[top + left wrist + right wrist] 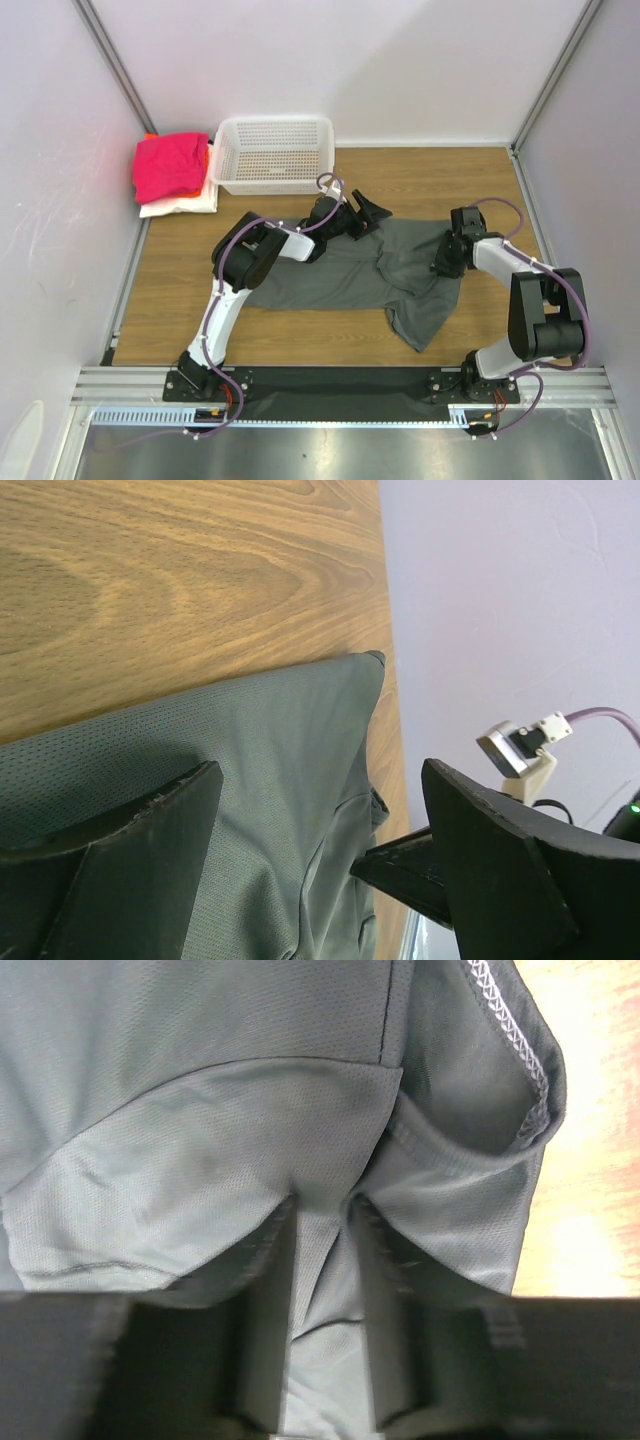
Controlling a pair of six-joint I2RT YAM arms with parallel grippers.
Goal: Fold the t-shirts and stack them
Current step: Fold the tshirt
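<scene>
As you look outward from the arm bases, the dark grey t-shirt (400,265) comes first. It lies spread and rumpled on the table (170,300), on the near side of the white mesh basket (274,121) and offset to that basket's right in the overhead view, with one corner trailing toward you.

Your right gripper (447,255) sits on the shirt's right part, well apart from the basket. Its wrist camera shows the two fingers (268,1300) drawn close together with a raised fold of the grey mesh cloth pinched between them, so it is clamped on the shirt. A stitched hem curls just beyond that fold.

Your left gripper (362,215) is closer to the basket, just short of its near right corner, at the shirt's far edge. Its fingers (150,830) stand wide apart over grey cloth; whether the tips touch it is hard to tell from that angle.

Farthest back, just beside the basket's left wall, lies a pile: a magenta-pink shirt (168,165) on top, an orange shirt (208,158) showing at its edge, a white shirt (185,205) underneath.
</scene>
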